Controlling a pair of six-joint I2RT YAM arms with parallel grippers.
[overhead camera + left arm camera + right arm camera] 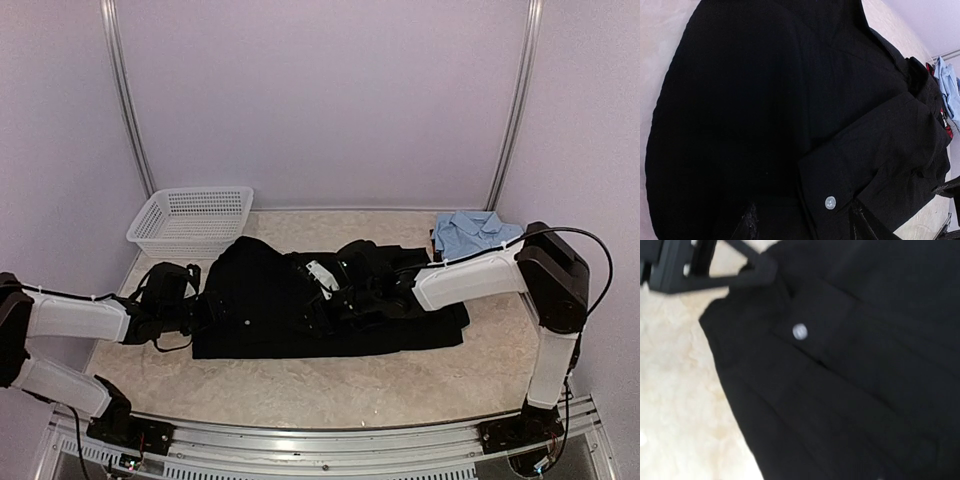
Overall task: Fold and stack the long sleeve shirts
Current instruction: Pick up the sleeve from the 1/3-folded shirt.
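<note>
And here is the black shirt [270, 310], spread across the middle of the table [300, 385], and both arms are on it at once. The left gripper [803, 215] is down at the garment's left edge, fingers [749, 225] standing apart either side of a sleeve cuff [840, 185] and its pale button [830, 202]. The cloth between them looks flat rather than pinched, so this reads as lining up a grasp on the sleeve end. The right gripper [348, 282] reaches in over the cloth close by, black on black from above, and its own camera shows blurred fabric (and a dark piece of gripper at the top left). It is part open. Both grippers over the left half suit a fold, most likely bringing the sleeve across the body. The light blue shirt [475, 233] lies already folded at the back right corner, probably the base of the stack, and a sliver of the red-and-black shirt [946, 127] peeks out near it. The white basket [190, 215] sits at the back left, well apart. The fold is only just beginning.
</note>
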